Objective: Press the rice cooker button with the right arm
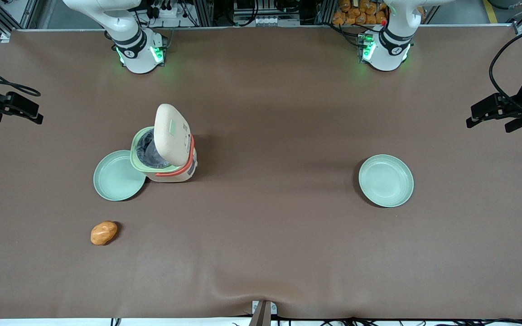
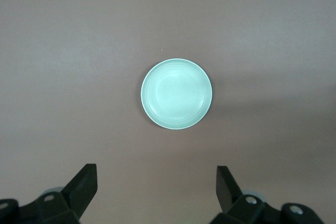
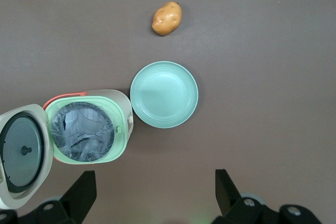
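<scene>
The rice cooker (image 1: 166, 156) stands on the brown table with its cream lid (image 1: 173, 133) raised upright. Its pale green rim and dark pot show, and the coral-orange band runs round the body. It also shows in the right wrist view (image 3: 86, 129), lid swung aside (image 3: 23, 153). My right gripper (image 3: 156, 187) hangs high above the table, open and empty. It is over bare table, farther from the front camera than the cooker and the plate beside it, touching nothing. In the front view it shows as a black shape (image 1: 16, 106) at the working arm's end.
A pale green plate (image 1: 118, 175) lies against the cooker, also in the right wrist view (image 3: 164, 94). A potato (image 1: 103, 232) lies nearer the front camera, also seen from the right wrist (image 3: 167, 18). A second pale green plate (image 1: 385, 180) lies toward the parked arm's end.
</scene>
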